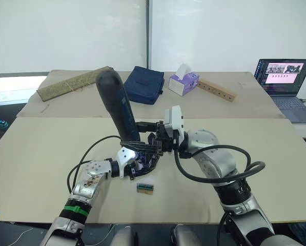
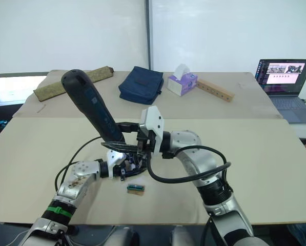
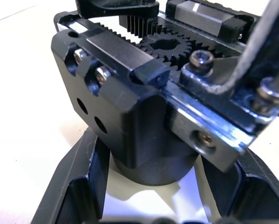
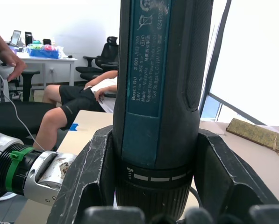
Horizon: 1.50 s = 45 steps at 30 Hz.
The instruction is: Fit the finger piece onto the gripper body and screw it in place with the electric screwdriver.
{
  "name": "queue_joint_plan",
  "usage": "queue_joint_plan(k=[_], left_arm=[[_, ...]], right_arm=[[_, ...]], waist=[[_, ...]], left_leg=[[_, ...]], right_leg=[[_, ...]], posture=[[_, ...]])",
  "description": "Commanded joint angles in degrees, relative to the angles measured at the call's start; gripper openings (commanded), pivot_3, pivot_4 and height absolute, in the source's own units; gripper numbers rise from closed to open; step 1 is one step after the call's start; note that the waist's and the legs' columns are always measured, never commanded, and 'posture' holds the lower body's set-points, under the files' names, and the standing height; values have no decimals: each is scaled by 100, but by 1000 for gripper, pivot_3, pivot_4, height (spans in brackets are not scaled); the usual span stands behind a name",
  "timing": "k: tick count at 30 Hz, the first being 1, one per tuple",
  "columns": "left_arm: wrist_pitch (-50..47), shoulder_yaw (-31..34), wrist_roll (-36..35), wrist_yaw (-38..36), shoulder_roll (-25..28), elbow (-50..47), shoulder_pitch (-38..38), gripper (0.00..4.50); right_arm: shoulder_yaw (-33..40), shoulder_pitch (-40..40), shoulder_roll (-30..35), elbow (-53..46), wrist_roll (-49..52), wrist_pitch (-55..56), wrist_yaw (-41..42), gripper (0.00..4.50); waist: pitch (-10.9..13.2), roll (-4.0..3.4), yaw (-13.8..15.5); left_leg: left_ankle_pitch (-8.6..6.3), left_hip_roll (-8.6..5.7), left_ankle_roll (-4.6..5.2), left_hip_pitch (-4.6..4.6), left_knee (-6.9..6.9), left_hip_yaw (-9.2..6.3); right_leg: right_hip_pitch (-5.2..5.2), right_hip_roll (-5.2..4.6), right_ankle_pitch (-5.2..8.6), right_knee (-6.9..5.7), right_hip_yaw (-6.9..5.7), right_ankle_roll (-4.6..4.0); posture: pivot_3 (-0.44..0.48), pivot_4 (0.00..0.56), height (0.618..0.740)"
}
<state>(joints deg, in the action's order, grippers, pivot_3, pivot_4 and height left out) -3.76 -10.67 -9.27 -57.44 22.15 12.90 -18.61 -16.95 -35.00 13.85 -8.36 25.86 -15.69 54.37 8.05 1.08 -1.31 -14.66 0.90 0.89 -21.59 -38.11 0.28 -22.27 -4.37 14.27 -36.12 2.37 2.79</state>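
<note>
The electric screwdriver is a thick black cylinder that leans up and to the left over the table's middle. My right gripper is shut on its lower end, and its fingers clamp the barrel on both sides. The lit tip points down at the gripper body, a black block with a gear, a toothed rack and screws. My left gripper is shut on the body's round base just above the table. I cannot tell the finger piece apart from the black parts there.
A tiny tan block with a green top lies just in front of the grippers. At the back are a blue bag, a tissue box, a wooden strip, a flat mat and a laptop. A seated person shows beyond the table.
</note>
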Motion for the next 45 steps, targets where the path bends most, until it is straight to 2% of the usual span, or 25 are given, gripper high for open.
queue_joint_plan(k=[1, 23, 29, 35, 45], left_arm=[[-76, -130, 42, -98, 69, 42, 185, 2300], [176, -134, 75, -90, 19, 357, 162, 2300], [218, -122, 103, -48, 16, 433, 151, 2300], [206, -84, 125, 40, 14, 472, 110, 2300], [-183, 5, 31, 272, -96, 410, 70, 2300]], right_arm=[[-65, 117, 89, 246, -154, -196, 26, 1925], [9, 249, 220, 409, -234, -190, 58, 1925], [529, -77, 40, -163, 514, 0, 348, 1925], [833, -424, 262, -591, 985, -322, 574, 1925], [1067, -531, 630, -1017, 1595, -804, 829, 1925]], waist=[[0, 0, -4], [-15, 2, -8], [-14, 2, -5], [-13, 1, 43], [-11, 3, 50]], left_leg=[[0, 0, 0, 0, 0, 0], [0, 3, -1, 8, 14, -1], [-1, 3, -1, 0, 18, -1], [6, -7, -8, -80, 18, -1], [13, -13, 1, -80, 19, 0]], right_leg=[[0, 0, 0, 0, 0, 0], [1, -15, 3, 4, 1, -8], [-7, -27, 3, 6, 0, -11], [-92, -50, -1, -3, -3, -10], [-85, -76, -4, 2, -11, -10]], posture=[[0, 150, 740], [0, 150, 740], [0, 150, 740], [0, 150, 740], [0, 150, 740]])
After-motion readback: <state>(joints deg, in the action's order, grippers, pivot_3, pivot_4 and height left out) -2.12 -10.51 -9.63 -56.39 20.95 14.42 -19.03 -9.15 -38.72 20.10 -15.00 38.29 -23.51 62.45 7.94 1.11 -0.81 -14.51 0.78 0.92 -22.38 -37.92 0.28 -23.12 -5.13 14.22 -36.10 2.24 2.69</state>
